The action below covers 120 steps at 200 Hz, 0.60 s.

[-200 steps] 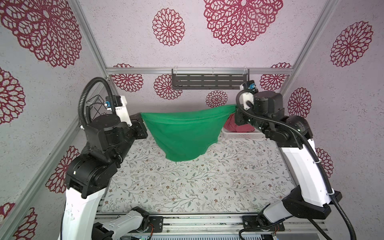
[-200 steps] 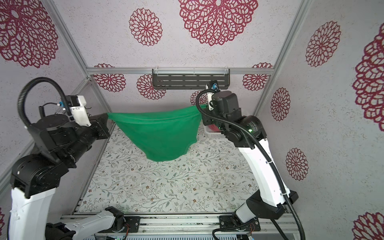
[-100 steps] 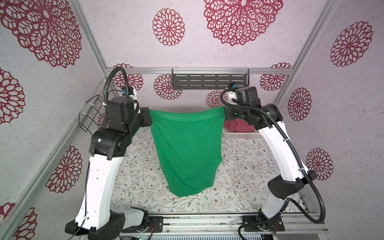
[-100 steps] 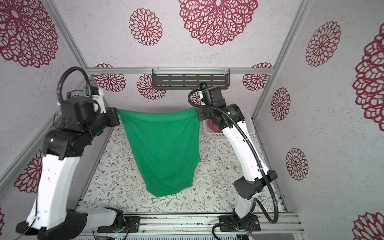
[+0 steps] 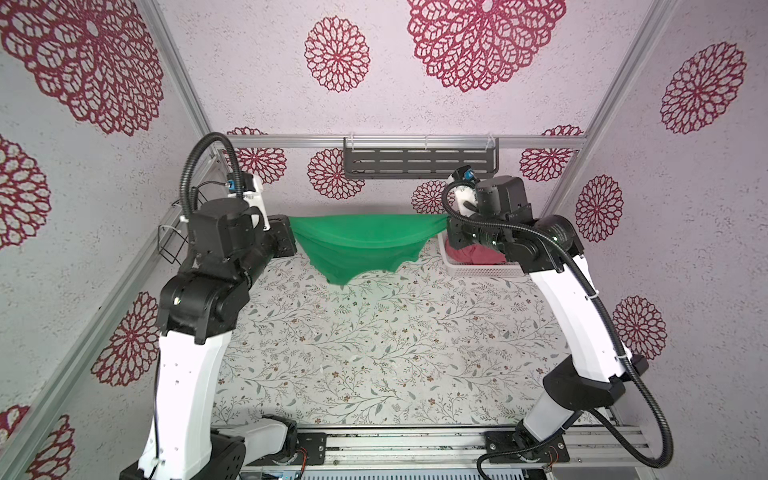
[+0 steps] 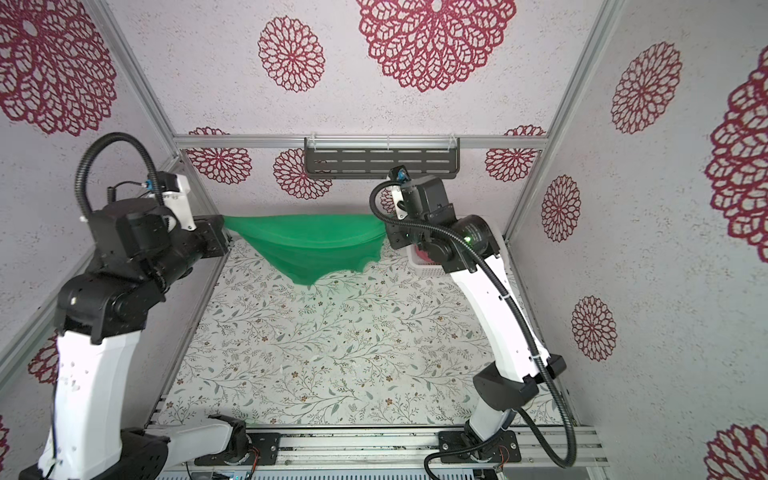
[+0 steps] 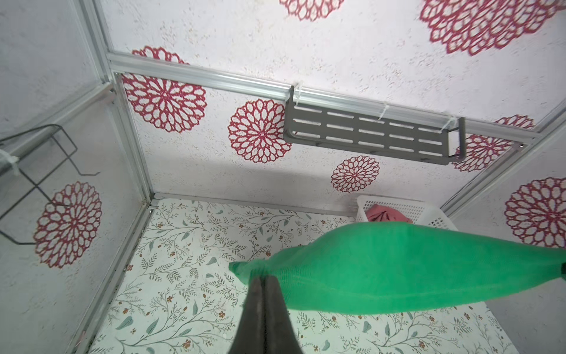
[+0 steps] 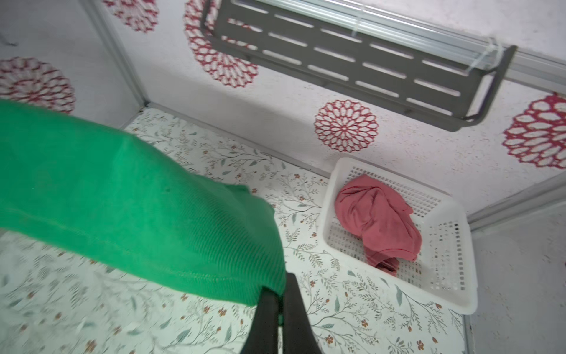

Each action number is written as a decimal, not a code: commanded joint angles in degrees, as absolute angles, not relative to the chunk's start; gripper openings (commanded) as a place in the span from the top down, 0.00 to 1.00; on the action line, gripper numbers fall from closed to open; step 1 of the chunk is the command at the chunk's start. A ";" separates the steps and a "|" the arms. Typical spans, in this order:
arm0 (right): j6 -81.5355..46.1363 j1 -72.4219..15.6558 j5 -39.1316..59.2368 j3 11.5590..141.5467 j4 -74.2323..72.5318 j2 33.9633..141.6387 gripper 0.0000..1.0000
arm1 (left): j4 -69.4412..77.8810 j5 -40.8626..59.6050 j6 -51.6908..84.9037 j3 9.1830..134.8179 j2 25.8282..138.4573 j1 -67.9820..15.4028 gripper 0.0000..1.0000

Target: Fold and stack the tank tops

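While both arms reach over the back half of the floral table (image 5: pixel 374 353), the green tank top (image 5: pixel 361 245) hangs stretched between them like a hammock. Can't tell if its lowest tip touches the tabletop or not. Left gripper (image 7: pixel 262 280) is pinched tight on one end of it, and right gripper (image 8: pixel 280 294) is pinched tight on the other. Farther back on the right, the red tank top (image 8: pixel 378 220) lies crumpled inside the white basket (image 8: pixel 453 245). A grey slotted rack (image 5: pixel 419 162) hangs on the back wall.
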State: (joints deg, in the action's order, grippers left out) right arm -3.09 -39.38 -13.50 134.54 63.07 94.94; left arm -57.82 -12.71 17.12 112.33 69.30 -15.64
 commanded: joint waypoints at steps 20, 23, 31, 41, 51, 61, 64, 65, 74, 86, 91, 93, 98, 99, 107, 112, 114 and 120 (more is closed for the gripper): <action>-5.11 -47.88 -16.67 126.50 64.83 88.02 1.00 | -63.40 -17.33 16.97 113.72 62.94 -16.79 1.00; -5.29 -48.27 -16.60 126.06 64.45 87.70 1.00 | -63.72 -17.46 17.04 113.98 62.61 -16.79 1.00; -5.76 -49.35 -16.04 124.99 63.32 86.77 1.00 | -64.86 -17.98 16.92 114.75 62.02 -16.74 1.00; -6.21 -50.08 -14.78 123.96 61.62 85.72 1.00 | -66.64 -18.37 16.58 116.15 61.80 -16.78 1.00; -6.65 -50.36 -13.27 123.20 59.88 84.81 1.00 | -68.15 -17.85 16.21 117.52 61.84 -16.79 1.00; -6.91 -50.36 -12.16 122.54 58.36 84.23 1.00 | -68.61 -17.00 14.98 117.77 62.11 -16.79 1.00; -6.86 -50.43 -12.21 122.33 57.91 84.08 1.00 | -68.76 -16.97 14.61 117.80 62.32 -16.71 1.00; -6.86 -50.35 -12.30 122.21 57.78 84.05 1.00 | -68.83 -16.97 14.51 117.78 62.41 -16.66 1.00; -6.66 -49.80 -13.95 121.41 56.54 84.09 1.00 | -69.37 -16.96 13.67 117.70 63.55 -16.25 1.00; -7.43 -47.74 -16.12 120.77 56.25 85.18 1.00 | -69.39 -14.86 13.12 116.38 65.65 -14.57 1.00; -7.91 -46.56 -16.26 120.46 56.18 85.90 1.00 | -68.80 -12.79 13.03 115.18 66.56 -13.36 1.00; -8.09 -46.18 -16.08 120.22 56.06 86.12 1.00 | -68.61 -11.88 13.01 114.56 66.89 -12.83 1.00; -8.53 -44.89 -15.52 119.44 55.50 86.68 1.00 | -67.61 -9.79 13.08 113.13 67.94 -11.50 1.00; -8.61 -44.64 -15.27 119.26 55.30 86.71 1.00 | -67.47 -9.38 13.09 112.81 68.11 -11.20 1.00; -9.47 -42.60 -13.14 117.50 53.61 87.37 1.00 | -65.74 -6.97 13.47 110.45 69.81 -9.04 1.00; -9.93 -41.39 -11.42 116.28 52.26 87.63 1.00 | -64.49 -5.76 13.74 109.05 70.97 -7.73 1.00; -10.11 -40.93 -10.65 115.75 51.69 87.80 1.00 | -63.85 -5.35 13.83 108.32 71.46 -7.27 1.00; -10.52 -39.54 -8.45 114.37 49.95 88.20 1.00 | -61.87 -4.38 14.17 106.41 72.91 -5.84 1.00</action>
State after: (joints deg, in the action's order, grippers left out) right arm -7.20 -44.88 -12.60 118.02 57.17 86.80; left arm -66.87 -11.49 15.07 112.86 65.47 -10.39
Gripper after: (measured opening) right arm 0.043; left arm 0.040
